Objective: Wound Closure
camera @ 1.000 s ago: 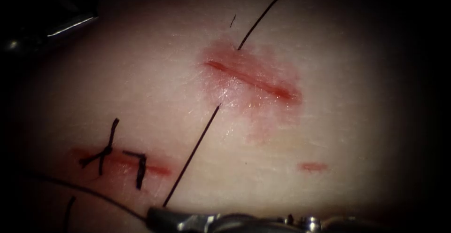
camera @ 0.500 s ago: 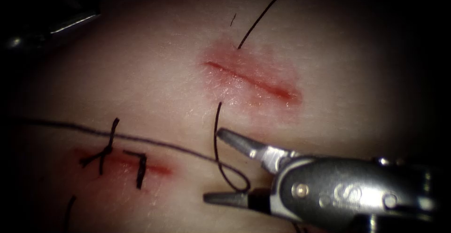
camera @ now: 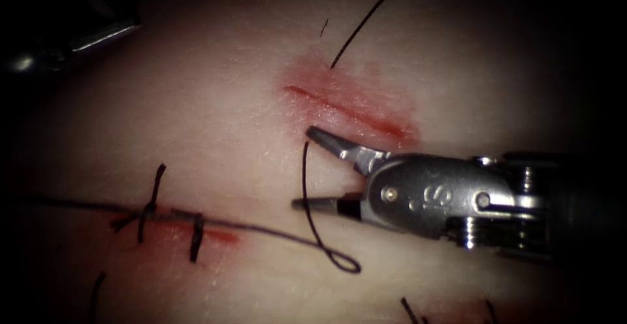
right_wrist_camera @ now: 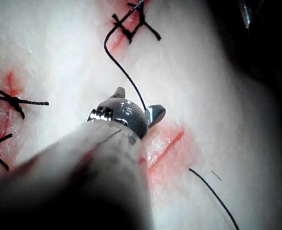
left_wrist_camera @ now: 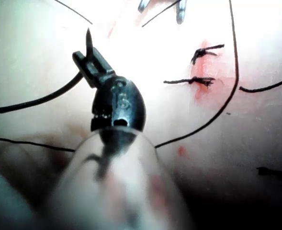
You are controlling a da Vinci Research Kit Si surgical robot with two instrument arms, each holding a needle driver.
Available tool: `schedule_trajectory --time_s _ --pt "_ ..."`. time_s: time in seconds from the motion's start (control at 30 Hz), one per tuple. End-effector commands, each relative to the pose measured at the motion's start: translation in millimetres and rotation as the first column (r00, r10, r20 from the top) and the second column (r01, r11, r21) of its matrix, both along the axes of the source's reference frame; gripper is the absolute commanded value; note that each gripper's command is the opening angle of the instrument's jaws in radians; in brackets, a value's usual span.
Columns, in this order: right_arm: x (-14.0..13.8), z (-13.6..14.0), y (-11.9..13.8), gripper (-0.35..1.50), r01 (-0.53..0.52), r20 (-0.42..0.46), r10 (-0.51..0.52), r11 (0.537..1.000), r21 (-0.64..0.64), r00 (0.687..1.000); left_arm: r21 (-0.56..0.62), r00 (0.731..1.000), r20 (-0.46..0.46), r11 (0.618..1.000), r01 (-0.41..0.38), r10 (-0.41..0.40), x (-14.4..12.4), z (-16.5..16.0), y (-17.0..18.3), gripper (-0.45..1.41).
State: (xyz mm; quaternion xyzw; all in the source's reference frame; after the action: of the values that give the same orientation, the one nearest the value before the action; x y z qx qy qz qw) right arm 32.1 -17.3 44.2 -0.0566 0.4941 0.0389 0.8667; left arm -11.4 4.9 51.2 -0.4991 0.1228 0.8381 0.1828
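The open cut (camera: 353, 112) lies in the middle of the tissue (camera: 215, 102), ringed by red fluid. Thread (camera: 313, 232) leaves the tissue just below and left of the cut, drops into a small loop and runs left over an older stitched cut (camera: 163, 223). Another strand (camera: 372, 17) rises from the cut's far side. My right tool (camera: 302, 167) stands open astride the thread, holding nothing; its jaws (right_wrist_camera: 137, 101) straddle the same strand. My left tool (camera: 78, 36) sits at the far upper left, and its jaws (left_wrist_camera: 85, 55) are shut on the needle (left_wrist_camera: 40, 99) near its point, clear of the tissue.
Two knotted stitches (camera: 147, 210) with cut ends cross the older cut at lower left. More stitches (right_wrist_camera: 9, 98) and short thread ends (camera: 411, 311) lie nearby. A small red mark (left_wrist_camera: 180, 151) sits apart on the tissue.
The right tool rose from the bottom edge toward the cut and its jaws opened wide around the thread. The taut thread went slack into a loop, its long strand dropping over the old stitches.
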Motion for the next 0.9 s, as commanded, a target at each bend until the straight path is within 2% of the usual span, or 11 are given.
schedule_trajectory --time_s 0.03,0.2,0.27,0.3,0.33,0.37,0.57,0.9 --pt "1.1 1.3 0.2 1.43 0.008 0.005 -0.008 1.000 -0.003 1.000 0.000 1.000 0.000 1.000 -0.002 0.002 -0.5 0.6 -0.1 -0.45" --pt "1.0 2.6 0.4 1.31 0.007 0.013 -0.007 1.000 -0.013 1.000 -0.001 1.000 -0.003 1.000 -0.003 0.002 -0.7 0.8 -0.2 -0.45" --pt "0.7 2.8 0.6 1.11 -0.007 0.030 0.008 1.000 -0.020 1.000 -0.001 1.000 -0.003 1.000 -0.002 0.002 -0.7 0.8 -0.2 -0.45" --pt "0.1 2.7 0.6 0.24 -0.031 0.057 0.032 0.999 -0.031 0.998 -0.001 1.000 -0.003 1.000 -0.002 0.002 -0.7 0.8 -0.2 -0.45" --pt "-0.1 2.7 0.6 -0.26 -0.031 0.066 0.033 0.999 -0.029 0.997 0.001 1.000 -0.005 1.000 -0.004 0.004 -0.7 0.8 -0.2 -0.45" --pt "-0.5 2.5 0.6 -0.35 -0.029 0.093 0.030 0.999 -0.018 0.995 0.001 1.000 -0.005 1.000 -0.004 0.004 -0.7 0.8 -0.2 -0.45" --pt "-0.7 0.7 -0.6 -0.35 -0.017 0.084 0.018 1.000 -0.004 0.996 0.001 1.000 -0.005 1.000 -0.004 0.004 -0.7 0.8 -0.2 -0.45" --pt "2.1 -7.4 -5.4 -0.35 0.065 0.036 -0.065 0.998 0.017 0.997 0.001 1.000 -0.004 1.000 -0.005 0.005 -0.6 0.8 -0.2 -0.45"
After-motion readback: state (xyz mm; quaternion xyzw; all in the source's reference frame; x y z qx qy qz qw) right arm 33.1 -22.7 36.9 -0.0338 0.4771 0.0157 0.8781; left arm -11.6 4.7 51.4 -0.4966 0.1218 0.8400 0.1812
